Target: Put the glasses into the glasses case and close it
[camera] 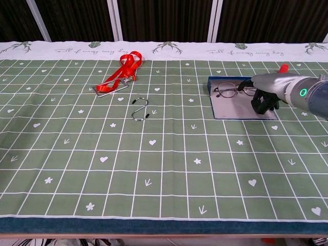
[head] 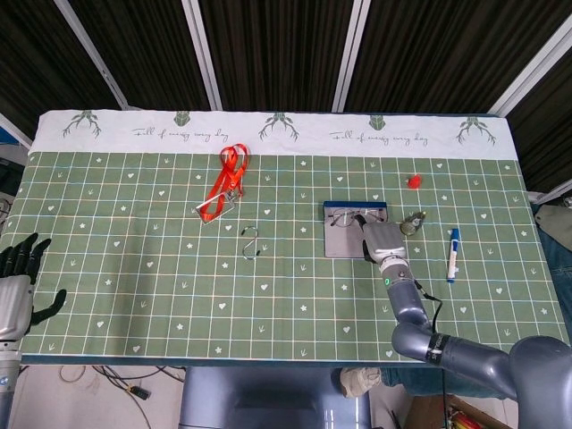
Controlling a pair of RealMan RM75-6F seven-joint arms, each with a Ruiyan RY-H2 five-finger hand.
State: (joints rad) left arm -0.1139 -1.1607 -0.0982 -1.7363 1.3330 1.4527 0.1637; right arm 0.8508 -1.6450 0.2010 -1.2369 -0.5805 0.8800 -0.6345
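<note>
The right hand [camera: 262, 96] rests, fingers curled on nothing, in the open glasses case [camera: 241, 107]; glasses [camera: 234, 90] (unfolded) lie just beyond its fingertips. A careless sweep could nudge them onto the counter [camera: 154, 154].

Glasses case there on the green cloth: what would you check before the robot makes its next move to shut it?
1. Thin-framed glasses lie inside the open blue-edged grey glasses case: ok.
2. Case lid shut: not ok, it lies flat open.
3. Right robot hand is at the case's right side, over the glasses' right lens: ok.
4. Right robot hand has a hold on the lid: not ok, it holds nothing.
5. Left robot hand is far off at the table edge, fingers apart: ok.
6. White-and-blue pen lies clear of the case: ok.
</note>
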